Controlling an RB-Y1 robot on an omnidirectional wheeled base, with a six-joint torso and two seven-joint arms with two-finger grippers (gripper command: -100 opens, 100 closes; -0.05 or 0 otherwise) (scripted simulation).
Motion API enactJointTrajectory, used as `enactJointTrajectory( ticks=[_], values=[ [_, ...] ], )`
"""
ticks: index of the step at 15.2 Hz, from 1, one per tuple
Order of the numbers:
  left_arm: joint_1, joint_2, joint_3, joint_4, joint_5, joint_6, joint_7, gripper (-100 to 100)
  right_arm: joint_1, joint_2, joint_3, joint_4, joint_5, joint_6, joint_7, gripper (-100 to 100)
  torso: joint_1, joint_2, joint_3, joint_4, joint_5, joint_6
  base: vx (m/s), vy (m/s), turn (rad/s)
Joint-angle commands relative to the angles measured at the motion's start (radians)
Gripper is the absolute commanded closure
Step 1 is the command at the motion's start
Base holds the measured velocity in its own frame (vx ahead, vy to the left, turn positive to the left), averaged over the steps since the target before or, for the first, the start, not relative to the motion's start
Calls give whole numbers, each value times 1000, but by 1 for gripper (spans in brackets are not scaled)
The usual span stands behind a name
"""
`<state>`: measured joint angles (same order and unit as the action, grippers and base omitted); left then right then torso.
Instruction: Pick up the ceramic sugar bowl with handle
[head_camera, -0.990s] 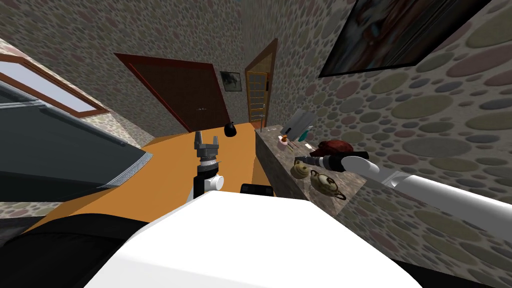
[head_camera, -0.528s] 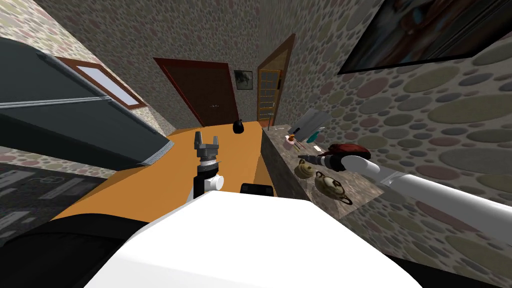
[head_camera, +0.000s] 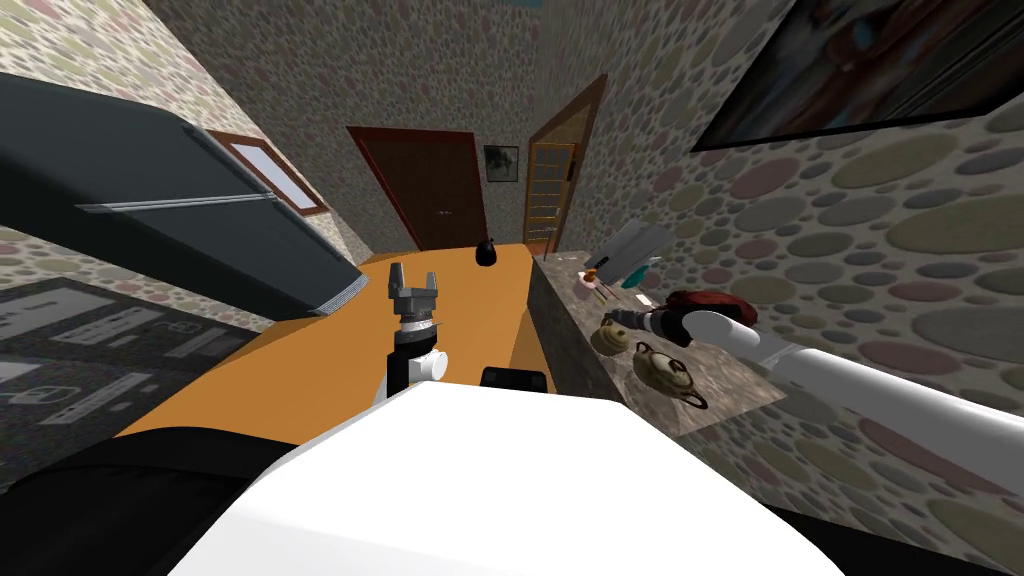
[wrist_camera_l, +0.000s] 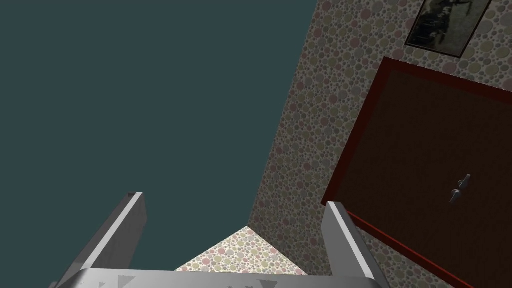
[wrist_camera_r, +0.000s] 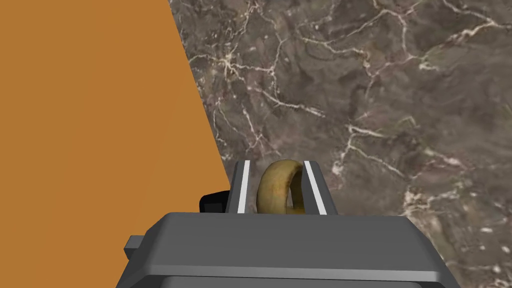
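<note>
The right gripper's fingers (wrist_camera_r: 243, 186) are drawn narrow, pinching the yellowish ring handle (wrist_camera_r: 278, 186) between them, so the right gripper (wrist_camera_r: 276, 165) has the sugar bowl (head_camera: 607, 338) by its handle. The bowl is at the front edge of the dark marble counter (wrist_camera_r: 380, 100), with orange floor (wrist_camera_r: 90, 125) beyond that edge. I cannot tell whether it has left the stone. Just beside it stands a second tan pot (head_camera: 664, 371). The left gripper (head_camera: 412, 288) is over the floor with its fingers wide and nothing in them. Farther along the counter lie a red heap (head_camera: 708, 300) and some small clutter, and at the end of the room there is a dark door (head_camera: 430, 190). As I judge it, the lift should go straight up and slowly, since a bowl hung from one ring may swing or twist. It should also stay away from the neighbouring pot. No brand, label or writing can be read.
</note>
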<state>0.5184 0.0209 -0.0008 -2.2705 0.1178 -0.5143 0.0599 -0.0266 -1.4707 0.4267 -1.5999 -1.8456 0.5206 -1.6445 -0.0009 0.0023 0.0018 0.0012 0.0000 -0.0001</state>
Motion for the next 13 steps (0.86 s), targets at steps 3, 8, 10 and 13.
enactJointTrajectory(
  ticks=[3,8,10,13],
  values=[
    [0,0,0,0,0,0,0,0,24,-26,-12,-60,-8,-9,10,100,-1,-2,-1,0,1,2,60,-8,-251],
    [0,0,0,0,0,0,0,0,53,-51,-29,-129,-24,-9,39,100,2,-9,-4,0,2,0,135,17,-247],
    [0,0,0,0,0,0,0,0,72,-68,-40,-174,-34,-9,59,100,2,-8,-3,0,2,0,113,19,-250],
    [1,0,0,0,0,0,0,0,80,-76,-42,-196,-35,-12,59,100,3,-7,-3,1,2,1,116,29,-281]
  ],
)
